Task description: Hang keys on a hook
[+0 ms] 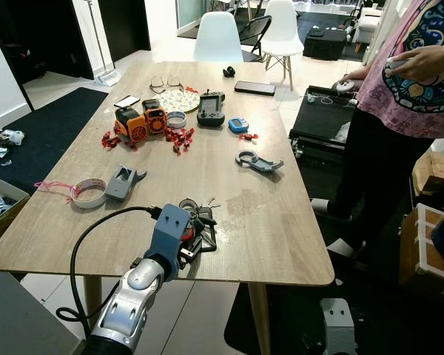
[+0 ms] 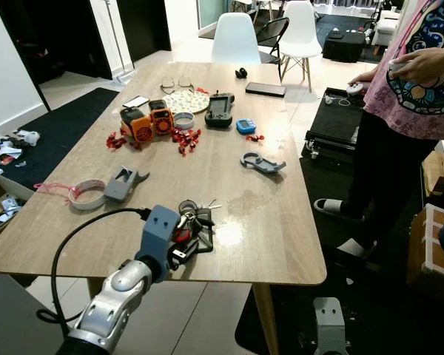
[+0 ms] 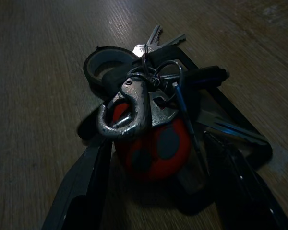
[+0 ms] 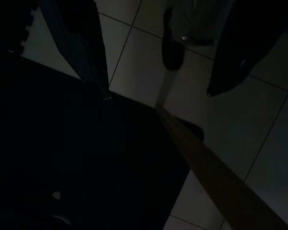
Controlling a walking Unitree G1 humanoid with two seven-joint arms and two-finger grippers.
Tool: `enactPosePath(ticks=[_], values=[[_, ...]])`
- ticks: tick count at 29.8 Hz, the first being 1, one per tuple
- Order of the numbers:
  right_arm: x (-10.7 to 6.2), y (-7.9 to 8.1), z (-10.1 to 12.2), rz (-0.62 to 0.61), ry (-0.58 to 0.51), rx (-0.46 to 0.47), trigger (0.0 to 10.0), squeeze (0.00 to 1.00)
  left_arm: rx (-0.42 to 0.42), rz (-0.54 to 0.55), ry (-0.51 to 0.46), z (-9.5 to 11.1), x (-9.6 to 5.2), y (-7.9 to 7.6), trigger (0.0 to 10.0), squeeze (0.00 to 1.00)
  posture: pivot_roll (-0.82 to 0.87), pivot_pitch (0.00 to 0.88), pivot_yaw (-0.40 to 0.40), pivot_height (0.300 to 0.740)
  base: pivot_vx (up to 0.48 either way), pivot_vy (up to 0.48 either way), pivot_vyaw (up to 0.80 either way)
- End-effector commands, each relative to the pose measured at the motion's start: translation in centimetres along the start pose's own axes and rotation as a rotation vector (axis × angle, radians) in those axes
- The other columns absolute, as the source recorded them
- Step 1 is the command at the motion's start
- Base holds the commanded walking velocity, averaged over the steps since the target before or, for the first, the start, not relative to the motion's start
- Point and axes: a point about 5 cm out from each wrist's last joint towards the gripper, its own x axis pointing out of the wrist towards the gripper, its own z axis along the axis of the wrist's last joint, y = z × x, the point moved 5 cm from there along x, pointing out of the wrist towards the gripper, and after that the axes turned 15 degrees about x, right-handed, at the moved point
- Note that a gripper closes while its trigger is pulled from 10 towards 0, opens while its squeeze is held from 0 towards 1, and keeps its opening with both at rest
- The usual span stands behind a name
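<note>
- Left hand (image 1: pixel 200 235) down at the near edge of the wooden worktop (image 1: pixel 281 244), fingers spread apart on either side of the keys (image 3: pixel 149 120), not closed on them.
- Keys lying flat on the worktop near its front edge: a bunch with a red round fob with dark spots, a silver snap clip, a ring, several metal blades and a black fob beneath.
- Right hand (image 4: pixel 153 72) hanging low beside the worktop, fingers parted and holding nothing, above tiled floor (image 4: pixel 259 124) and a dark mat.
- Further along the worktop: a tape roll (image 1: pixel 89 194) next to a grey hook (image 1: pixel 123 181), a grey carabiner-like tool (image 1: pixel 257 162), scattered red sweets (image 1: pixel 179 138), two orange gadgets (image 1: pixel 142 120), a second tape roll (image 1: pixel 177 119), a patterned plate (image 1: pixel 179 100) with glasses behind it, a black handheld controller (image 1: pixel 211 109), a blue timer (image 1: pixel 238 124), a dark phone (image 1: pixel 254 88).
- Person (image 1: pixel 399 111) standing at the worktop's right side, holding a small device.
- White chairs (image 1: pixel 217 37) at the far end.
</note>
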Motion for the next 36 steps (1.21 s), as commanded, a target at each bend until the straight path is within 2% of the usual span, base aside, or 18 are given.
enactPosePath(ticks=[1, 8, 11, 15, 31, 32, 33, 34, 35, 36], values=[[-0.1, -0.2, -0.4, -0.004, 0.018, 0.001, 10.0, 0.00, -0.010, 0.012, 0.016, -0.3, -0.1, 0.4, 10.0, 0.00, 0.03, 0.051, 0.001, 0.740, 0.000, 0.000, 0.00], [-0.1, -0.2, -0.4, -0.007, 0.018, 0.002, 10.0, 0.00, -0.020, 0.039, 0.002, 0.3, 0.1, 1.1, 10.0, 0.00, 0.02, 0.053, 0.002, 0.740, 0.000, 0.000, 0.00], [-0.1, -0.3, -0.4, -0.010, 0.019, 0.003, 10.0, 0.00, -0.085, 0.086, -0.060, 1.9, 0.4, 2.2, 10.0, 0.00, 0.02, 0.056, 0.003, 0.740, 0.000, 0.000, 0.00], [-0.1, -0.4, -0.4, -0.012, 0.020, 0.004, 10.0, 0.00, -0.096, 0.109, -0.071, 2.3, 0.4, 2.6, 10.0, 0.00, 0.02, 0.055, 0.003, 0.740, 0.000, 0.000, 0.00], [-0.1, -0.3, -0.5, -0.009, 0.026, 0.004, 10.0, 0.00, -0.104, 0.077, -0.058, 2.0, 0.5, 2.1, 10.0, 0.00, 0.03, 0.056, 0.003, 0.740, 0.000, 0.000, 0.00], [-0.1, -0.3, -0.6, -0.010, 0.027, 0.005, 10.0, 0.00, -0.103, 0.074, -0.054, 1.9, 0.5, 2.1, 5.5, 0.00, 0.03, 0.055, 0.004, 0.740, 0.000, 0.000, 0.00], [-0.1, -0.3, -0.6, -0.011, 0.028, 0.005, 10.0, 0.00, -0.100, 0.071, -0.050, 1.8, 0.5, 2.0, 3.6, 0.00, 0.02, 0.054, 0.005, 0.740, 0.000, 0.000, 0.00], [-0.1, -0.3, -0.6, -0.011, 0.028, 0.005, 10.0, 0.00, -0.096, 0.069, -0.046, 1.7, 0.5, 2.0, 3.6, 0.00, 0.02, 0.054, 0.006, 0.740, 0.000, 0.000, 0.00], [-0.1, -0.3, -0.6, -0.012, 0.028, 0.006, 10.0, 0.00, -0.094, 0.066, -0.044, 1.7, 0.5, 2.0, 1.4, 0.00, 0.02, 0.054, 0.006, 0.740, 0.000, 0.000, 0.00], [-0.1, -0.3, -0.6, -0.012, 0.028, 0.007, 10.0, 0.00, -0.094, 0.065, -0.043, 1.6, 0.5, 2.0, 1.4, 0.00, 0.02, 0.054, 0.006, 0.740, 0.000, 0.000, 0.00]])
